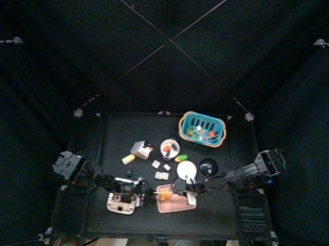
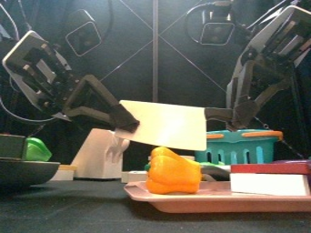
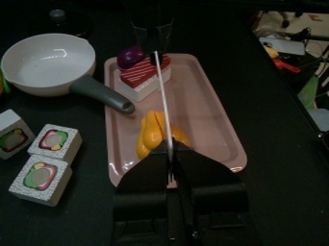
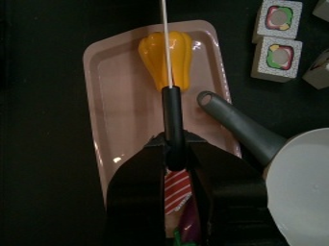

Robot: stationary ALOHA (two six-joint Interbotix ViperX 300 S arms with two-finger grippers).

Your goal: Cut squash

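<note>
A yellow-orange squash (image 2: 174, 171) lies on a pink tray (image 2: 206, 202). It also shows in the left wrist view (image 3: 154, 135) and the right wrist view (image 4: 167, 53). A knife with a wide cream blade (image 2: 165, 126) hangs level just over the squash; I cannot tell whether they touch. My right gripper (image 4: 174, 154) is shut on the black handle (image 4: 170, 110). My left gripper (image 3: 171, 168) is shut on the blade's far end, which runs edge-on from it (image 3: 160, 86). In the front view the left gripper (image 2: 122, 114) is left of the blade and the right gripper (image 2: 221, 114) is to its right.
A red and white cake slice (image 2: 274, 177) lies on the tray's right end, with a purple piece (image 3: 129, 56) behind it. A white pan (image 3: 49, 62) with a grey handle lies beside the tray. Small toy sushi pieces (image 3: 45, 178) lie near it. A teal basket (image 1: 202, 125) stands behind.
</note>
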